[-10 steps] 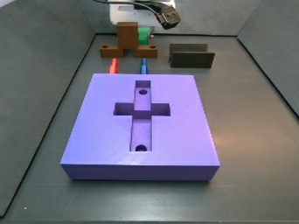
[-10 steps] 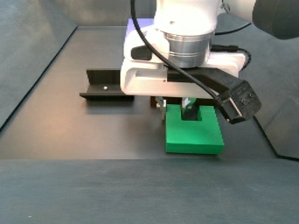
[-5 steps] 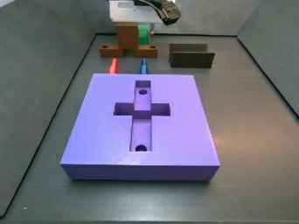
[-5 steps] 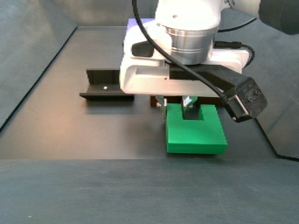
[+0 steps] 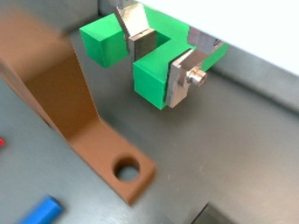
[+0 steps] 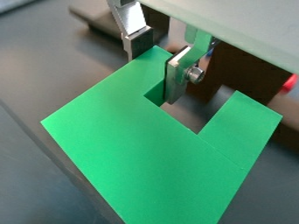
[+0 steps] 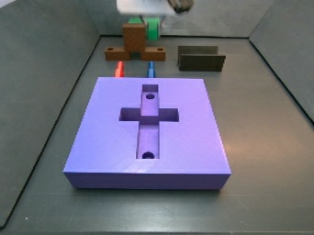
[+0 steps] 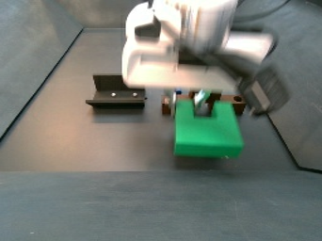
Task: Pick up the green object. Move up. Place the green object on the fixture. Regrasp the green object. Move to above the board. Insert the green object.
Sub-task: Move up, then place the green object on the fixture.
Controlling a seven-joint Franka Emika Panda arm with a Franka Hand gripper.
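**Gripper higher than half a second ago, green piece clamped**

Against the earlier frames we see the gripper (image 8: 201, 102) risen: in a side view its white body (image 7: 143, 5) is nearly out at the top edge, and the bright green blocky U-shaped object (image 7: 151, 32) hangs higher than before. In another side view the arm is motion-blurred, where it was sharp earlier.

Both wrist views show what the side views don't: the flat silver fingers (image 5: 183, 77) with dark pads pinch one prong of the green object (image 6: 152, 149), one plate inside the notch, one outside. A wrist view also catches the light brown wooden stand (image 5: 73, 114), with a blue peg (image 5: 44, 210) nearby.

A side view shows the large purple-blue slab board (image 7: 151, 128) with its cross recess, the dark olive fixture (image 7: 201, 60) and the red peg (image 7: 119, 66) behind it. The fixture (image 8: 115, 94) sits well apart from the green object.
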